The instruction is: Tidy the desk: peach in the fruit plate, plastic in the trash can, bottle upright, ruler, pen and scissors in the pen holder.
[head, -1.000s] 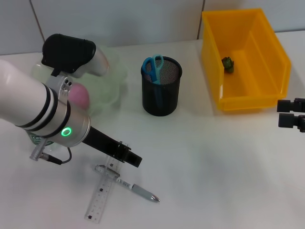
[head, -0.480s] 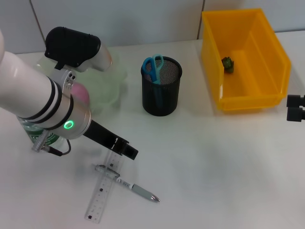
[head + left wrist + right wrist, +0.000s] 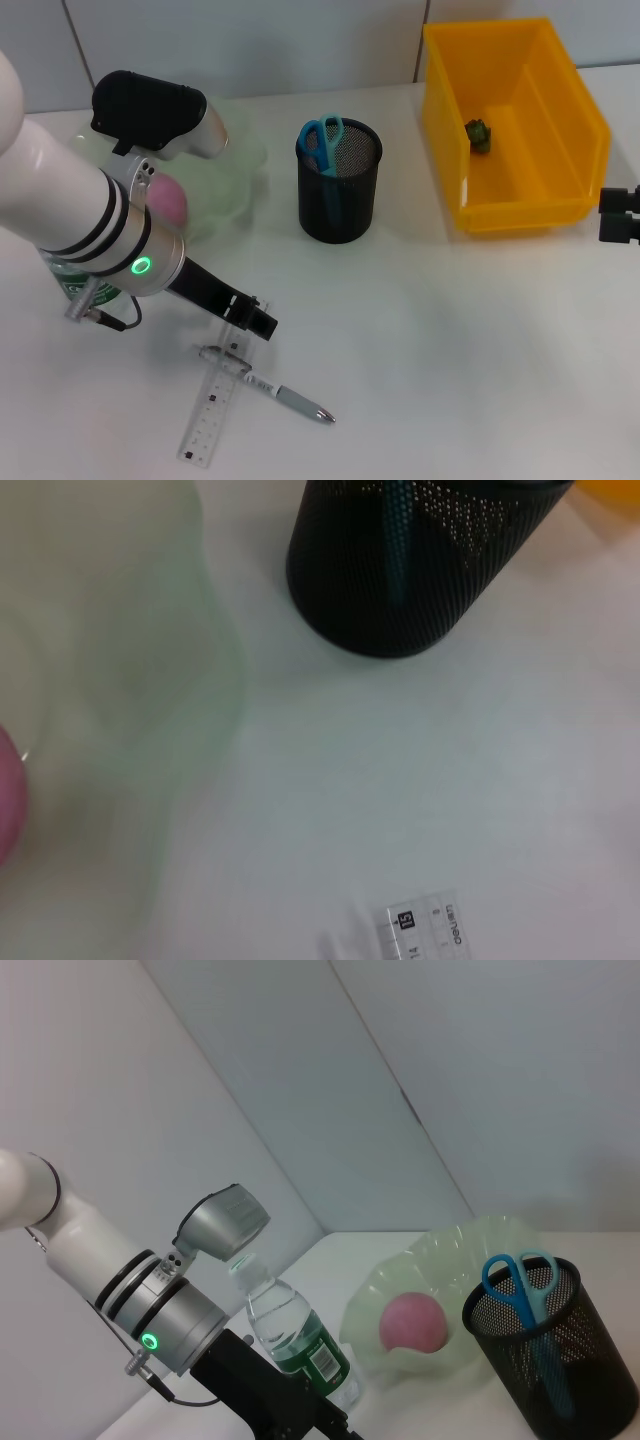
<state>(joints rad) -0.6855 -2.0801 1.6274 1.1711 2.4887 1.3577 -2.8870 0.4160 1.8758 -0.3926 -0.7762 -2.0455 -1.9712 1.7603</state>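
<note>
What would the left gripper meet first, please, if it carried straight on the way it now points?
Most likely the ruler: the left gripper slants down toward the table right over the ruler's upper end, with the pen just beyond. Depth is unclear, so it might land on the bare table beside it.

Looks like a robot lab or test bench dressed up as an office desk. Plain white tabletop (image 3: 450,340) with bare pale grey wall panels (image 3: 500,1080) behind it, nothing homey about it. The desk stuff is staged: a black mesh metal pen holder (image 3: 339,182) with blue-handled scissors (image 3: 322,140) in it, a clear plastic ruler (image 3: 215,400), a grey pen (image 3: 290,400), and a bright yellow plastic storage bin (image 3: 515,125) like you'd see in a workshop.
</note>
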